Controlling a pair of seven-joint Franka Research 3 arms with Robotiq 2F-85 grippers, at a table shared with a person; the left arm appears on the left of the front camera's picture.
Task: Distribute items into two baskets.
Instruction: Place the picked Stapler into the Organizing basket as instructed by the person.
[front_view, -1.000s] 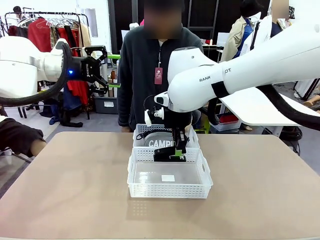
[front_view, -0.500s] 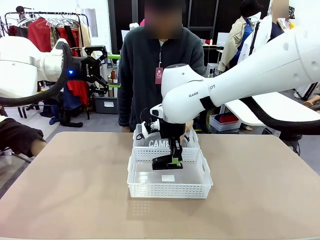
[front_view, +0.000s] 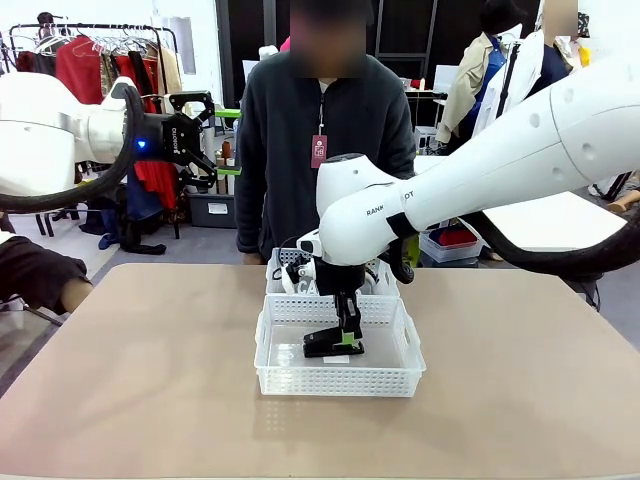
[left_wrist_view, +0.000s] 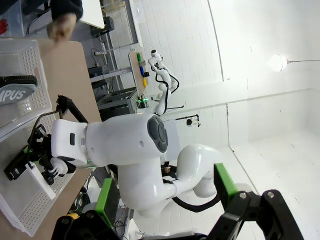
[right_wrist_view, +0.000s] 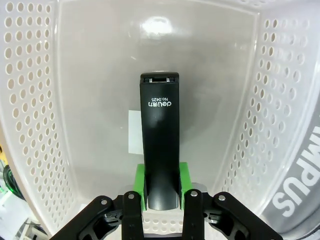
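In the near basket (front_view: 280, 375), the right gripper (front_view: 348, 333) pinches the stapler (front_view: 333, 343) by its rear end, long axis pointing away from the fingers, low over the floor. Behind, the pouch (right_wrist_view: 300, 185) fills the far basket (front_view: 283, 262). The left gripper (front_view: 225, 140) hangs spread, far off.

Two white plastic baskets: near basket (front_view: 338, 380) at centre frame, far basket (front_view: 285, 262) just above it. One black stapler (front_view: 333, 343) in the near basket. One grey pouch (right_wrist_view: 297, 185), lower right of the right wrist view. Two grippers: left gripper (front_view: 228, 142) at upper left, right gripper (front_view: 350, 325) at centre. One person (front_view: 325, 140), top centre.
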